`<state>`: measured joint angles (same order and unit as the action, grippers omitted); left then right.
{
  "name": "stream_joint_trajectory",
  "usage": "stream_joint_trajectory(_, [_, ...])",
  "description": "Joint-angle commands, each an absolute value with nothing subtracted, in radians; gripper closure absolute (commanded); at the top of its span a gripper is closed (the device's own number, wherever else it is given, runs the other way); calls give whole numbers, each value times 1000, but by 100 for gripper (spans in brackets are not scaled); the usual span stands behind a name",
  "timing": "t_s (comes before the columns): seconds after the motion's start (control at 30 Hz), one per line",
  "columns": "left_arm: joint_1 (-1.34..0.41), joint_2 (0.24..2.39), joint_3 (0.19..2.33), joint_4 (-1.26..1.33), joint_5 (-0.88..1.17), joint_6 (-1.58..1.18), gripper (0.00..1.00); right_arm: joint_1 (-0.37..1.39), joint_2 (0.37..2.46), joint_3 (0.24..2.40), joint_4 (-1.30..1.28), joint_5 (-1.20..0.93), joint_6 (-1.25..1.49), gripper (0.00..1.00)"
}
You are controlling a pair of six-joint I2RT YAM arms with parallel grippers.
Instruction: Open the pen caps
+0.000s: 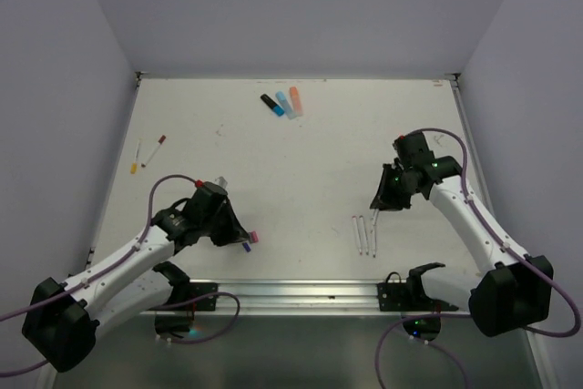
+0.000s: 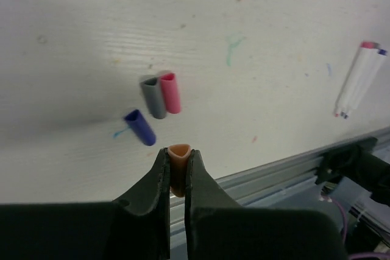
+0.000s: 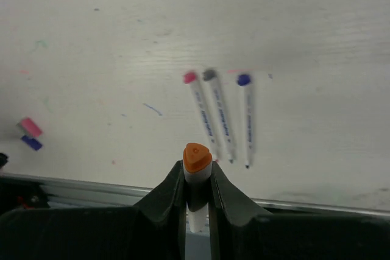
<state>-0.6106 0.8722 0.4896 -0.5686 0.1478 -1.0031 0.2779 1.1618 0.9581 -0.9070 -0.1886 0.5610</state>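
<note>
Your left claw (image 2: 179,161) is pinching a peach cap (image 2: 180,150) above the near edge of the surface (image 2: 73,41). A pink cap (image 2: 170,92), a grey cap (image 2: 153,97) and a purple cap (image 2: 140,127) lie loose just beyond it. Your right claw (image 3: 197,170) grips an orange-ended white pen (image 3: 197,158), with three pens (image 3: 218,117) lying just beyond.

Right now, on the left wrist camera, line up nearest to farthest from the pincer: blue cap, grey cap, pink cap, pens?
1. Blue cap, just left of left pincer.
2. Grey cap and pink cap, ahead: too close to call.
3. White pens, far right.
</note>
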Motion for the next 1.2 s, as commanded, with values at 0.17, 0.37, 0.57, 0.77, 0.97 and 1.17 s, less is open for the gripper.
stream_joint_trajectory(0.17, [-611, 942, 480, -658, -90, -1008, 100, 117, 1198, 946, -1054, -80, 419, 100])
stream_joint_trajectory(0.37, [-595, 1051, 506, -624, -133, -956, 99, 91, 1308, 1035, -1063, -52, 362, 100])
stream_joint_trajectory(0.57, [-534, 1126, 528, -623, -155, -911, 95, 78, 1345, 1025, -1049, -15, 365, 100])
stream_joint_trajectory(0.77, [-529, 1129, 465, -551, -91, -953, 89, 78, 1377, 920, -979, -87, 417, 100])
stream_joint_trajectory(0.97, [-529, 1176, 456, -509, -32, -960, 87, 78, 1422, 905, -951, -64, 426, 100])
stream_joint_trajectory(1.17, [-529, 1170, 454, -555, -55, -971, 81, 77, 1448, 894, -937, -66, 428, 100])
